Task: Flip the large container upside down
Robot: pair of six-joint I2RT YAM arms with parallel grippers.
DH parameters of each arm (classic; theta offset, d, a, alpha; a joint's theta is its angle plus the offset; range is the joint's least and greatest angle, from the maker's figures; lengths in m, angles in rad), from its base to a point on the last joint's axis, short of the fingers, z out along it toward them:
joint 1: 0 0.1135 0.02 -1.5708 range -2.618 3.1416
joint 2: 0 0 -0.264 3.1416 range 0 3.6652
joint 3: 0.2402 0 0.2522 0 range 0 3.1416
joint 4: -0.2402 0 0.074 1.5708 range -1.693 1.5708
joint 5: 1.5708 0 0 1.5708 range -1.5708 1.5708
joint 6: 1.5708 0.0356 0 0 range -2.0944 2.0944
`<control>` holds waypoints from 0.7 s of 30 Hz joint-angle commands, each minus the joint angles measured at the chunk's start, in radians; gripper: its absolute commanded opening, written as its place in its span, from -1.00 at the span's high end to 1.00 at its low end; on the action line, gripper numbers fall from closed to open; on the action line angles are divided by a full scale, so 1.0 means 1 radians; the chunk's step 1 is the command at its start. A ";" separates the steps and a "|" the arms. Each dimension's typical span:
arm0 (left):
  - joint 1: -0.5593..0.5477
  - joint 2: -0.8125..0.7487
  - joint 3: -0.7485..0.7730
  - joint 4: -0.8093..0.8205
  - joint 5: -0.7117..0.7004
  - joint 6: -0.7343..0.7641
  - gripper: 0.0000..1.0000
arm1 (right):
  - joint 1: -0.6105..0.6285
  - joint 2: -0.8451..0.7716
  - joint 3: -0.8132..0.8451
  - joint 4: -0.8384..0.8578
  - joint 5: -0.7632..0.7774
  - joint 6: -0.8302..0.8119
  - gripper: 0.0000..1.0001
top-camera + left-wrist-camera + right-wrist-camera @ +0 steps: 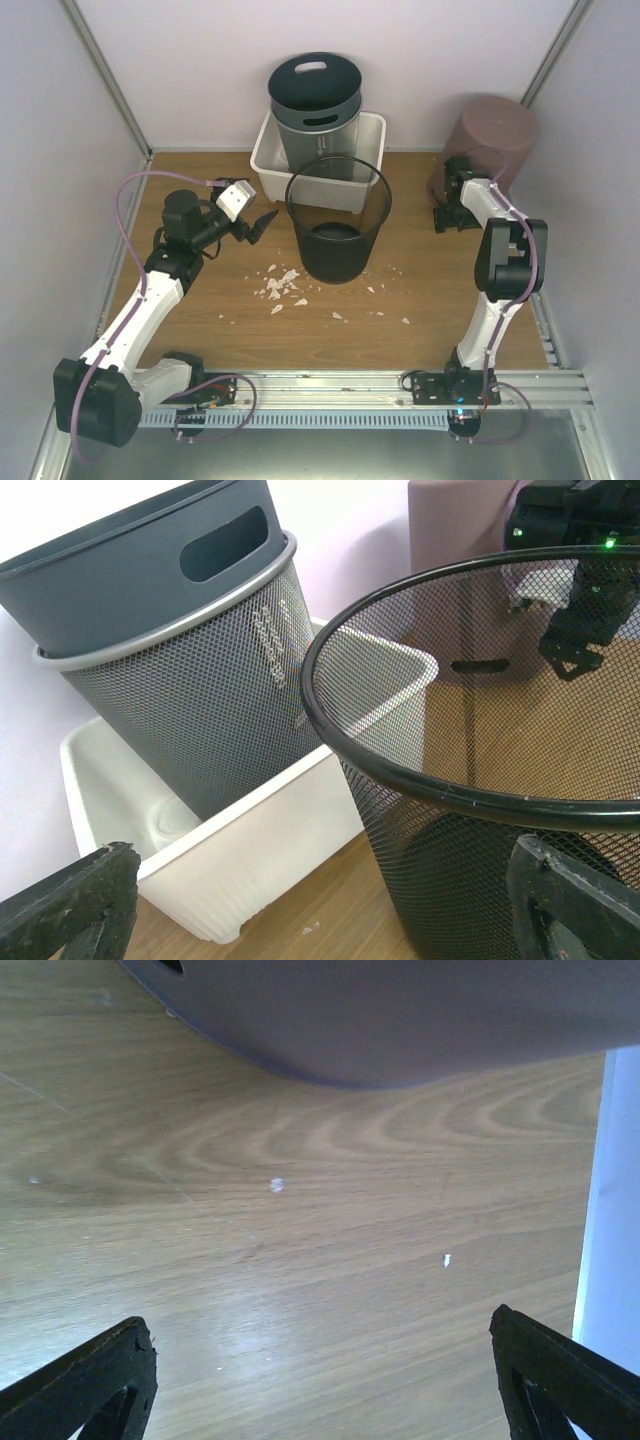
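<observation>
Wooden table (430,290), upturned mauve container (492,135) beside right gripper (450,220), left gripper (262,226) near mesh bin (372,240), both wide apart

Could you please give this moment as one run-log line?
left gripper: open, empty | right gripper: open, empty, beside mauve plastic bin | black wire-mesh bin: upright, centre

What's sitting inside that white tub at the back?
A silver mesh bin leans in the white tub, with a dark grey bin nested in its mouth. Most of the tub's floor beneath them is covered.
</observation>
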 commanded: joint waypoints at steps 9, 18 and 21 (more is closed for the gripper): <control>0.005 0.013 0.034 0.027 0.021 0.002 -0.98 | -0.056 0.111 0.135 0.055 0.014 -0.165 -0.80; 0.005 0.026 0.044 0.020 0.015 0.015 -0.98 | -0.050 0.186 0.223 0.064 -0.013 -0.196 -0.78; 0.006 0.030 0.049 0.020 0.014 0.018 -0.98 | -0.041 0.184 0.226 0.062 -0.045 -0.203 -0.77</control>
